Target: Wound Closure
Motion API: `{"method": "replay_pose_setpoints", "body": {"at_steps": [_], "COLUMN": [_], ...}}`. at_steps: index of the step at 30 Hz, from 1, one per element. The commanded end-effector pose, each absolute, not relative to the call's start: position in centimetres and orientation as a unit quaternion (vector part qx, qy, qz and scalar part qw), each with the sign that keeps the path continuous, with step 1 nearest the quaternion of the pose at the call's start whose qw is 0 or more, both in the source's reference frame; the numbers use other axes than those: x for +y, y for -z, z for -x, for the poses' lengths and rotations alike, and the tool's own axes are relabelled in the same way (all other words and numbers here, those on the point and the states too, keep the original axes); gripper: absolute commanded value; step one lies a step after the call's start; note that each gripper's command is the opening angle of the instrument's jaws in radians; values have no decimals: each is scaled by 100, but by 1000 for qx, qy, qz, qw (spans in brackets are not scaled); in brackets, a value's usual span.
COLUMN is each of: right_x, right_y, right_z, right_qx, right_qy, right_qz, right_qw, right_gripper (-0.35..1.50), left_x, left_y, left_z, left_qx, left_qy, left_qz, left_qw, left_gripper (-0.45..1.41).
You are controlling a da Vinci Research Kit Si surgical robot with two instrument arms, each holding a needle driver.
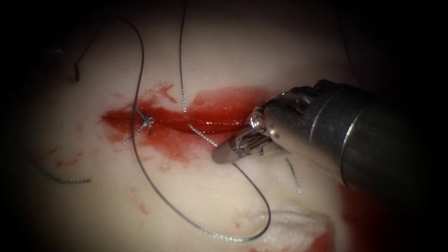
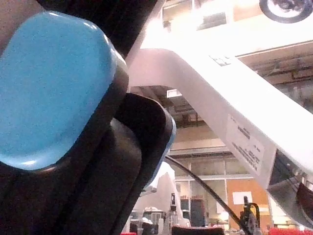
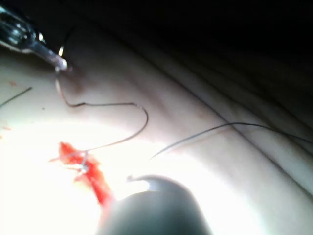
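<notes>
**Wound closure, right tool at the cut.** My right hand [image 1: 224, 154] lies nearest, its jaws pressed together, the tip resting on the tissue [image 1: 210, 56] just short of the cut [image 1: 200, 125]. The thread [image 1: 205, 231] comes out from under this tip. I cannot tell whether it is pinched there or merely passes beneath. From the hand it loops back toward me, then sweeps away left of the hand to the far edge. A short cut end [image 1: 294, 175] lies on the tissue close beside the hand's wrist, and the long thread runs on just ahead of the tip, into the cut's edge. Red fluid [image 1: 219, 105] spreads along the cut beyond the tip. Further from the hand, at the cut's left end, sits a knot [image 1: 147, 122], where the long thread crosses. A second cut end [image 1: 60, 179] lies well apart, past the knot. Farthest off, my left hand [image 3: 61, 62] touches the tissue with thread trailing from it. What it grips I cannot tell, nor where the needle lies.
</notes>
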State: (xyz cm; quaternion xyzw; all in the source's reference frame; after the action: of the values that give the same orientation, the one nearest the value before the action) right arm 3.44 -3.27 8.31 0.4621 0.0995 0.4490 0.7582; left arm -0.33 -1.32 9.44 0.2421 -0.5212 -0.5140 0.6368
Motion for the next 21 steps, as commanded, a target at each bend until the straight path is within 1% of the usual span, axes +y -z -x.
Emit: {"method": "replay_pose_setpoints", "body": {"at_steps": [1, 3, 4, 6, 7, 10, 11, 12, 13, 14, 15, 16, 17, 18, 19, 20, 21], "right_x": [-323, -328, -338, -348, -359, -379, -383, -382, -374, -368, -351, -343, -322, -313, -304, -276, -276], "right_y": [-820, -815, -804, -795, -784, -770, -767, -766, -764, -763, -761, -761, -760, -761, -762, -771, -771], "right_z": [-344, -337, -323, -310, -296, -278, -280, -284, -292, -295, -301, -302, -306, -308, -309, -313, -313], "right_qx": [76, 61, 38, -2, -41, -61, -61, -42, -14, 4, 45, 60, 111, 133, 146, 159, 159], "right_qy": [-424, -411, -388, -372, -347, -303, -297, -287, -276, -269, -277, -288, -325, -342, -356, -402, -402], "right_qz": [-485, -496, -510, -528, -542, -547, -545, -542, -537, -533, -522, -517, -485, -463, -443, -391, -391], "right_qw": [762, 762, 766, 763, 764, 778, 781, 789, 797, 802, 805, 804, 804, 807, 809, 813, 813], "right_gripper": [-35, -35, -35, -35, -35, -35, -10, 27, 81, 98, 103, 103, 101, 101, 101, 100, 100], "left_x": [-121, -120, -120, -120, -120, -120, -121, -121, -121, -121, -121, -121, -121, -121, -121, -121, -121], "left_y": [-940, -940, -940, -940, -940, -940, -940, -940, -940, -940, -940, -940, -940, -940, -940, -940, -940], "left_z": [38, 38, 38, 38, 38, 38, 38, 38, 38, 38, 38, 38, 38, 38, 38, 38, 38], "left_qx": [-524, -524, -523, -523, -523, -523, -523, -523, -523, -523, -523, -523, -523, -524, -524, -524, -524], "left_qy": [512, 512, 512, 512, 512, 511, 511, 511, 511, 511, 510, 510, 510, 510, 509, 509, 509], "left_qz": [-241, -241, -241, -241, -242, -242, -243, -243, -243, -243, -244, -244, -244, -244, -245, -245, -245], "left_qw": [636, 636, 637, 637, 637, 637, 637, 637, 637, 637, 637, 637, 638, 638, 638, 638, 638], "left_gripper": [-45, -45, -45, -45, -45, -45, -45, -45, -45, -45, -45, -45, -45, -45, -45, -45, -45]}}
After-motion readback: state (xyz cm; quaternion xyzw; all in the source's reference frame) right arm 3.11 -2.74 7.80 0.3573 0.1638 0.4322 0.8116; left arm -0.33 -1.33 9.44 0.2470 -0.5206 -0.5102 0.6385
